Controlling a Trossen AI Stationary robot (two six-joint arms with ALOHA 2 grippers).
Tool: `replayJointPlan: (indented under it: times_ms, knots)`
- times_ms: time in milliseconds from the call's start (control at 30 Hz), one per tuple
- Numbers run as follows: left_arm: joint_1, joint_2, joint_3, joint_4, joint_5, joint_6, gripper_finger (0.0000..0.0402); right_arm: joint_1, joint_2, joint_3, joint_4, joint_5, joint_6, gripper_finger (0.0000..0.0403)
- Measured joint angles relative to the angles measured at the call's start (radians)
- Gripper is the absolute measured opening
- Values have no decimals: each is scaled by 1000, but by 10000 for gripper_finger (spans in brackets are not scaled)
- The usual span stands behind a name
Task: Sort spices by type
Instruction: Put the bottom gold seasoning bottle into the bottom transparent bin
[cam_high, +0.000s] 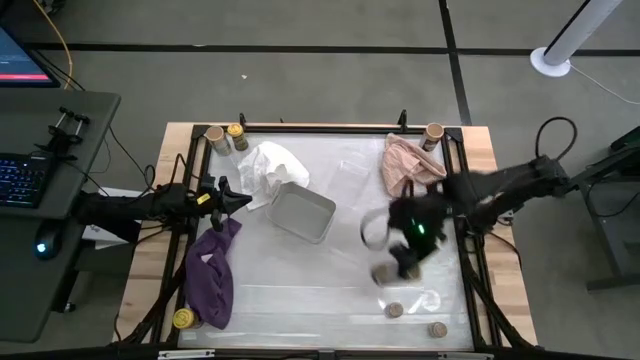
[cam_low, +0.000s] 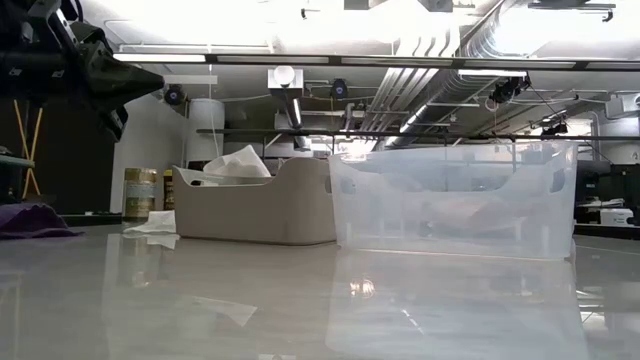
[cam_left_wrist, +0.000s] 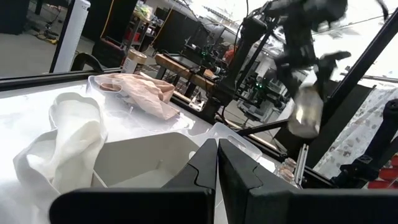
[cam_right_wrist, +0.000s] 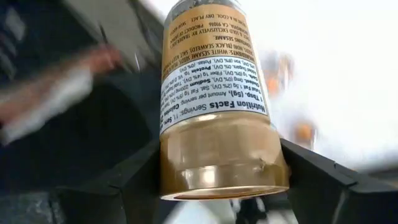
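My right gripper (cam_high: 403, 262) hovers over the table's right half, shut on a tan-topped spice jar (cam_right_wrist: 214, 106); in the left wrist view that jar (cam_left_wrist: 306, 111) hangs blurred below it. My left gripper (cam_high: 240, 200) waits shut near the left edge, above the purple cloth (cam_high: 212, 272). Standing on their bases are a tan-topped jar (cam_high: 215, 135) and a yellow-lidded jar (cam_high: 237, 131) at the far left corner, a tan-topped jar (cam_high: 433, 132) at the far right, a yellow-lidded jar (cam_high: 183, 318) at the near left, and two tiny jars (cam_high: 394, 310) (cam_high: 437, 328) at the near right. My right gripper pinches the jar at its tan cap end (cam_right_wrist: 224, 163), one finger (cam_right_wrist: 134, 177) on each side of the cap. The labelled body points away from the wrist camera. In the left wrist view the jar is lifted clear of the table, below the fingers.
The grey plastic bin (cam_high: 300, 212) lies mid-table, with the white cloth (cam_high: 270, 165) at its far side and the pink cloth (cam_high: 410, 162) at the far right. A clear plastic bin (cam_low: 455, 200) stands on the right half. A black frame (cam_high: 470, 250) rims the table.
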Motion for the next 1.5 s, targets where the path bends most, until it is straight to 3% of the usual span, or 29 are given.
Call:
replayJointPlan:
  times_ms: [133, 300, 500, 633, 967, 1300, 1500]
  knots:
    - [0, 0, 0, 0, 0, 0, 3, -144, 94, 120, -165, 34, -177, 272]
    - [0, 0, 0, 0, 0, 0, 3, -234, 331, 301, -465, 23, -532, 272]
    - [0, 0, 0, -2, 1, 0, 3, -260, 546, 404, -463, 17, -773, 272]
    - [0, 4, 0, -3, 0, 0, 3, -259, 629, 410, -460, 47, -827, 272]
    - [0, 7, 0, 1, -4, 0, 3, -274, 612, 394, -466, 185, -790, 272]
    - [0, 8, 0, -1, -3, 0, 3, -274, 598, 264, -462, 159, -783, 272]
    - [0, 8, 0, 0, -3, 0, 3, -274, 464, 157, -463, 164, -724, 272]
